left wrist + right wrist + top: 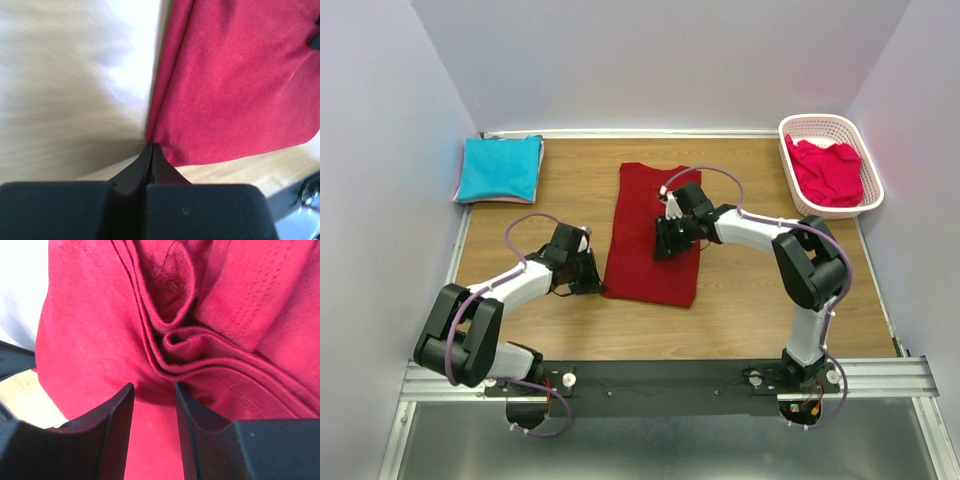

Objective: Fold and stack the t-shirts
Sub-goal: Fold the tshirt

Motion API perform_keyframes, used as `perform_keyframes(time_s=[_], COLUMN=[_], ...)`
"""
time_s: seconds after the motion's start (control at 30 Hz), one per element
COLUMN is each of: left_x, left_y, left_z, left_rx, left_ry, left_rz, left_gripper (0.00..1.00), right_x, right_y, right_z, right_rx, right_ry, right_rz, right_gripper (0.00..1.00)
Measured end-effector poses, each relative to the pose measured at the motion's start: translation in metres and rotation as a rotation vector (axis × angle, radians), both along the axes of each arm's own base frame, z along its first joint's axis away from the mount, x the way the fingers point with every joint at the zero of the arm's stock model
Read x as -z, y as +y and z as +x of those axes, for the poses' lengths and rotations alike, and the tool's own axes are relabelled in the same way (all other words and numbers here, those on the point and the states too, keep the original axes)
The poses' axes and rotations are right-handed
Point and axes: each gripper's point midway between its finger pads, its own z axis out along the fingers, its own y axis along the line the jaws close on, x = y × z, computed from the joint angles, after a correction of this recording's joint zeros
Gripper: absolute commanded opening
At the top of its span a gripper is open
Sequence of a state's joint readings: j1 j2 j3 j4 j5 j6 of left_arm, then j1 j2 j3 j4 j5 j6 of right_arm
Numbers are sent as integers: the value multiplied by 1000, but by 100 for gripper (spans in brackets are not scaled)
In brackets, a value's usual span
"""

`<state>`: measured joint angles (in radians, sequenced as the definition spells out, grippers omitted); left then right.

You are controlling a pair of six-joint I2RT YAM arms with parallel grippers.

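The dark red t-shirt (650, 235) lies folded into a long strip at the table's middle. My left gripper (592, 284) is at its near left corner. In the left wrist view the jaws are shut, the gripper's tips (151, 146) pinch that corner of the shirt (235, 85), and the cloth puckers toward them. My right gripper (666, 240) is over the strip's middle, open (152, 390), its fingers (120, 410) straddling bunched folds and hems (180, 340). The turquoise t-shirt (500, 168) lies folded at the back left. The pinkish-red t-shirt (830, 172) is crumpled in the basket.
The white latticed basket (820, 123) stands at the back right corner. Pale walls close in the table on the left, back and right. Bare wood (760, 300) shows near and right of the red shirt.
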<state>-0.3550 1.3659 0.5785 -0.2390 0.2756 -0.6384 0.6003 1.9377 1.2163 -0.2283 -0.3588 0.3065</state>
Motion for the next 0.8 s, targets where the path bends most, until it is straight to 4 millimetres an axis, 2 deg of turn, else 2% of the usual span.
perform_keyframes(time_s=[0.03,0.07,0.13,0.23,0.37,0.5,0.6,0.8], left_x=[0,0,0,-5,-16,-20,-19,-6], left_y=[-2,-4,-4,-3,-4,-4,-5,-8], left_z=[-5,-9,-14,-17,-16,-16,-17,-24], left_rx=[15,27,30,22,13,7,11,35], left_ry=[9,15,24,18,-11,-21,-17,30], left_rz=[-2,-2,-2,-7,-24,-29,-27,-9], left_gripper=[6,15,23,36,51,52,52,52], right_x=[-1,-5,-11,-28,-65,-95,-97,-67], right_y=[-5,-9,-13,-12,5,26,41,64], right_z=[-6,-11,-16,-11,13,40,60,85], right_rx=[4,6,-6,-47,-117,-175,-209,-267], right_ry=[12,23,19,-30,-151,-259,-301,-294], right_rz=[-12,-20,-28,-27,16,62,76,79], right_gripper=[47,47,47,48,52,55,56,57])
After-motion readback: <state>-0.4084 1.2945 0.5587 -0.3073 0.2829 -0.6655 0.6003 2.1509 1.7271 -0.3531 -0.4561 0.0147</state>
